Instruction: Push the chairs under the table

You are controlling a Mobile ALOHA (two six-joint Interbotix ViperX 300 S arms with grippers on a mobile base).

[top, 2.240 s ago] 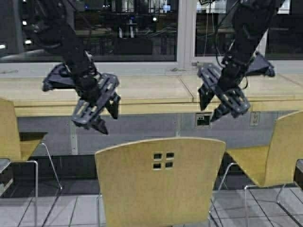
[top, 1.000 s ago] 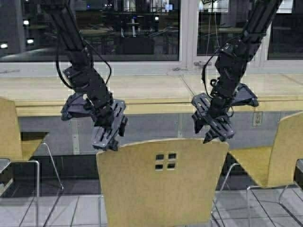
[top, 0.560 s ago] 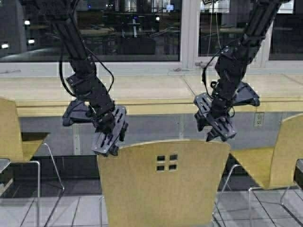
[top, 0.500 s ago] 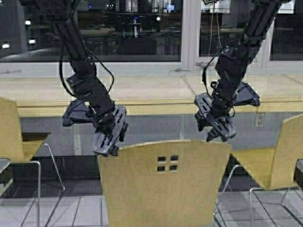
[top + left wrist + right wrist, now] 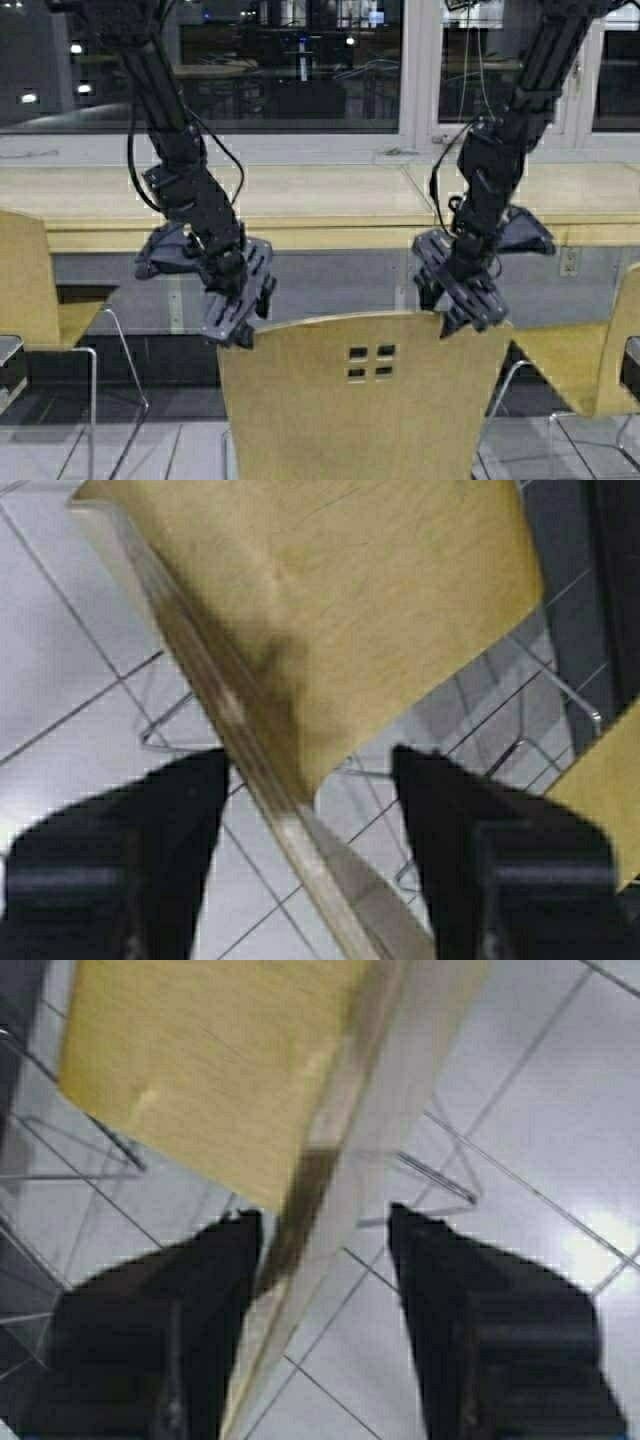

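The nearest chair (image 5: 365, 400) stands with its curved tan back toward me, before the long light-wood table (image 5: 320, 238). My left gripper (image 5: 235, 322) is open at the back's upper left corner. In the left wrist view, my left gripper (image 5: 310, 780) straddles the back's top edge (image 5: 240, 720), with the seat (image 5: 330, 600) beyond. My right gripper (image 5: 466, 310) is open at the upper right corner. In the right wrist view, my right gripper (image 5: 325, 1235) also straddles the top edge (image 5: 345, 1140). Neither is closed on the chair.
A second alike chair (image 5: 25, 285) stands at the left and a third (image 5: 600, 365) at the right, both pulled out from the table. Dark windows run behind the table. The floor (image 5: 520, 1160) is pale tile.
Both grippers have come down from table height to the top edge of the nearest chair's back. The robot has moved: the whole scene has shifted slightly right.
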